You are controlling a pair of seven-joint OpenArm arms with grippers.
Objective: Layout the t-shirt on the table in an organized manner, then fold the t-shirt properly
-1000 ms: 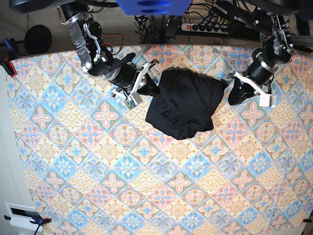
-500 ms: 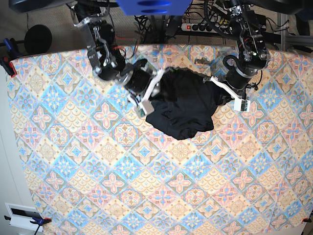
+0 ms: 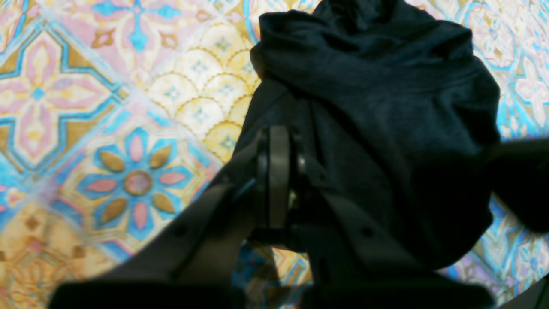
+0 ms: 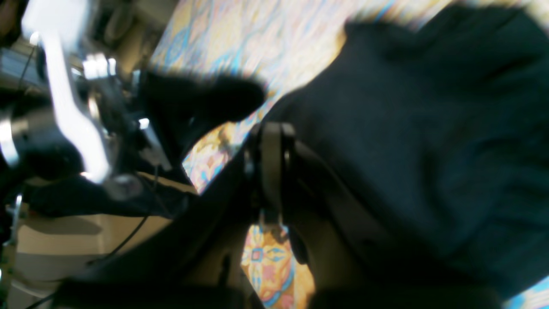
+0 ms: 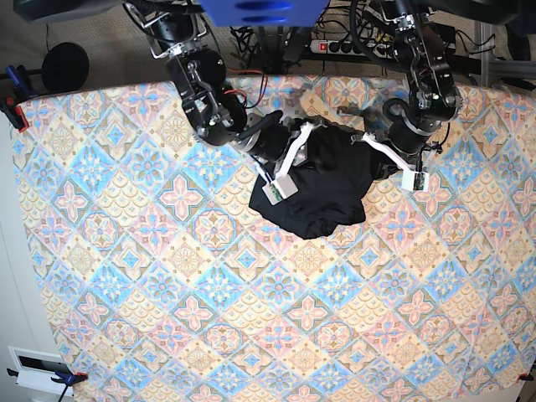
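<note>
The black t-shirt [image 5: 322,201] lies bunched in a crumpled heap on the patterned table [image 5: 167,293], near its far middle. My right gripper [image 5: 311,161] is over the heap's upper left part. In the right wrist view its fingers [image 4: 270,163] are shut, their tips at the edge of the dark fabric [image 4: 420,141]. My left gripper [image 5: 371,166] is at the heap's right edge. In the left wrist view its fingers [image 3: 279,171] are shut and held above the shirt [image 3: 386,98]. Fabric pinched in either gripper does not show.
A power strip [image 5: 352,46] and cables lie beyond the table's far edge. A round black object [image 5: 65,67] sits off the table at the far left, with clamps [image 5: 12,107] on the left edge. A white device [image 5: 38,368] is at the near left corner.
Both arms have swung inward from beside the heap: the right gripper onto its upper left part, the left gripper to its right edge. The shirt's outline is nearly the same.
</note>
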